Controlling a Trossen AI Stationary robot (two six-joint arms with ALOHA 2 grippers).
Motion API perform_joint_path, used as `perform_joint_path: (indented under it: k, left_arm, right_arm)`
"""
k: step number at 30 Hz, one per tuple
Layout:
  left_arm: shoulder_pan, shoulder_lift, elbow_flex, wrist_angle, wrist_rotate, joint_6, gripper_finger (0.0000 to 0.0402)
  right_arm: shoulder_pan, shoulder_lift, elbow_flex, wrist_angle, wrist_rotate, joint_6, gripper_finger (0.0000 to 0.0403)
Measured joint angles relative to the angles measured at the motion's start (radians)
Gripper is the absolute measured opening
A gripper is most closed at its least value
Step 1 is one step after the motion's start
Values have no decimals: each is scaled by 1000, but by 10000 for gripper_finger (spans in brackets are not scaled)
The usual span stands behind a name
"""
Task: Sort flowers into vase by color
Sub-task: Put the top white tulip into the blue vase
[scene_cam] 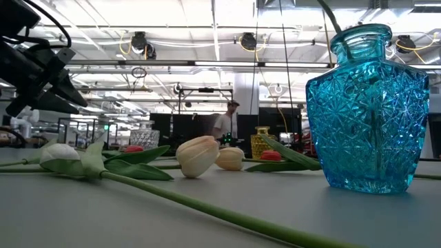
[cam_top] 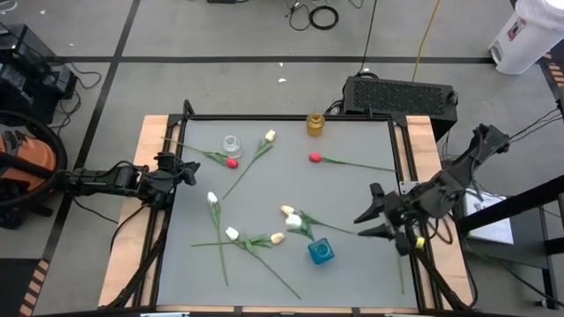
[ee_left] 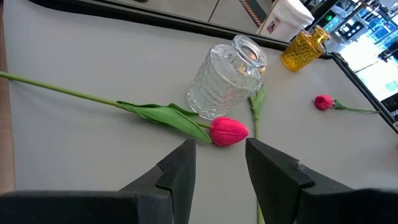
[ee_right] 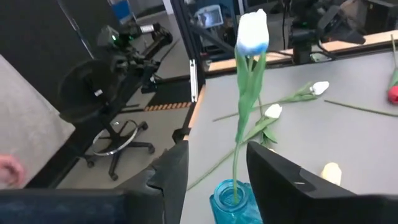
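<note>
— What's on the grey bench [cam_top: 352,189]?
— Left pincer [cam_top: 187,169], narrowly parted and empty, sits left of the clear ribbed glass vase [cam_top: 232,144]; a red tulip [cam_top: 231,162] lies beside it.
— Further right?
— Blue cut-glass vase [cam_top: 321,252] holding one white tulip [ee_right: 252,30]; the right pincer [cam_top: 373,220] is partly open.

Blue vase [scene_cam: 368,110] glossy cut glass (faceted); table [cam_top: 352,194] matt grey, wood edges.

Orange vacuum [cam_top: 22,163] at left — office chair [ee_right: 93,102] (black) nearby.
</note>
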Motion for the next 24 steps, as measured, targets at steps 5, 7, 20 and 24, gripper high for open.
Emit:
perform_joint_path:
  k: [5,7,20,24]
  left_arm:
    - [0,0,0,0,0,0,148]
    - [0,0,0,0,0,0,148]
    - [0,0,0,0,0,0,148]
    - [0,0,0,0,0,0,148]
  right_arm:
    - [0,-74,0,-41,0,-3,106]
    - [0,-96,0,-56,0,-6,87]
    - [-1,-120,-1,-80,76,-2,4]
    - [-1,-120,-1,-70,115,8,3]
